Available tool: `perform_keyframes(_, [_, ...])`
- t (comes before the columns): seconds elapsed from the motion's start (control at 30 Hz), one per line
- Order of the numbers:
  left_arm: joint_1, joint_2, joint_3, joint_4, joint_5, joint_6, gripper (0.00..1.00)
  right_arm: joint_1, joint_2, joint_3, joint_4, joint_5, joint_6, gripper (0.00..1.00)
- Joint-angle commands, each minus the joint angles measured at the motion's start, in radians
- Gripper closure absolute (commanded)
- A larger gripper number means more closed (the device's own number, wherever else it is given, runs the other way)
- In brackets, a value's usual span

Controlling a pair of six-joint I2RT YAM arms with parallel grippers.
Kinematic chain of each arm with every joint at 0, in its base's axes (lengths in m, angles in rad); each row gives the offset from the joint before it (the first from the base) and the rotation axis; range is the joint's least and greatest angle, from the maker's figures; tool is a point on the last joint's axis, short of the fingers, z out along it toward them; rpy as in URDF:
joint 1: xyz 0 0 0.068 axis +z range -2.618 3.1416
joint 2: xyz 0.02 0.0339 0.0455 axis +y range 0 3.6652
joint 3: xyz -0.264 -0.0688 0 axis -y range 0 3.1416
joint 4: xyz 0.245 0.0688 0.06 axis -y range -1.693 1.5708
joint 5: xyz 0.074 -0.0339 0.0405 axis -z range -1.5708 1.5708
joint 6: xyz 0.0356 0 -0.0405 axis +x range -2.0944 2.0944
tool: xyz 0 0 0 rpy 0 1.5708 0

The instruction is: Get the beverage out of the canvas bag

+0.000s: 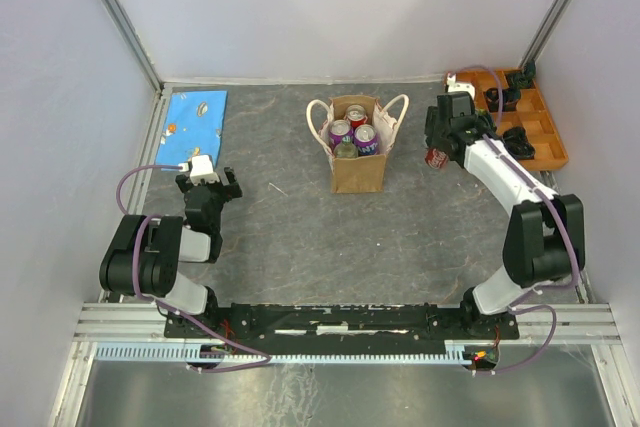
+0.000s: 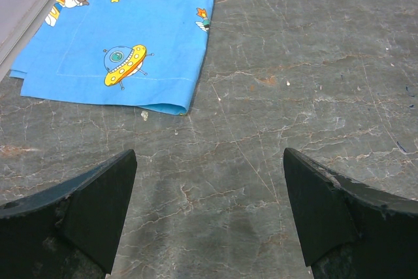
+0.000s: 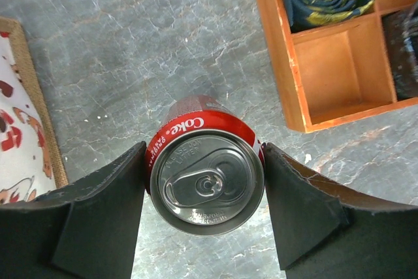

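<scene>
The tan canvas bag (image 1: 357,152) with two cream handles stands upright mid-table. Several cans (image 1: 352,133), purple and red, show in its mouth. My right gripper (image 1: 437,154) is shut on a red Coke can (image 3: 206,181), held upright from above, to the right of the bag and beside the orange tray. The can also shows in the top view (image 1: 436,158). The bag's edge shows at the left of the right wrist view (image 3: 26,122). My left gripper (image 2: 209,207) is open and empty over bare table at the left, far from the bag.
An orange compartment tray (image 1: 548,147) holding rolled ties stands at the right back; its corner shows in the right wrist view (image 3: 281,63). A blue printed cloth (image 1: 195,122) lies at the back left, also in the left wrist view (image 2: 124,31). White walls enclose the table.
</scene>
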Motion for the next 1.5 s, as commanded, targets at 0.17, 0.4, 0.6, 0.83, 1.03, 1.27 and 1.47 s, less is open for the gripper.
perform_keyframes(0.17, [-0.002,0.006,0.019,0.041,-0.003,0.042,0.01,-0.006,0.071,0.077,0.092,-0.016,0.022,1.00])
perform_keyframes(0.4, [-0.002,0.007,0.018,0.041,-0.003,0.042,0.01,-0.006,0.106,0.073,0.103,-0.014,0.039,1.00])
perform_keyframes(0.6, [-0.002,0.006,0.018,0.042,-0.003,0.042,0.01,-0.005,0.137,0.092,0.077,-0.016,0.058,1.00])
perform_keyframes(0.83, [-0.002,0.006,0.019,0.041,-0.003,0.042,0.01,-0.006,0.151,0.101,0.047,-0.001,0.073,0.66])
perform_keyframes(1.03, [-0.002,0.006,0.019,0.041,-0.003,0.043,0.01,-0.005,0.141,0.113,0.024,0.015,0.064,0.31])
perform_keyframes(1.27, [-0.002,0.007,0.019,0.041,-0.003,0.042,0.01,-0.005,0.122,0.144,0.012,0.019,0.047,0.01])
perform_keyframes(1.47, [-0.002,0.007,0.019,0.041,-0.003,0.042,0.01,-0.004,0.118,0.199,-0.010,0.048,0.027,0.01])
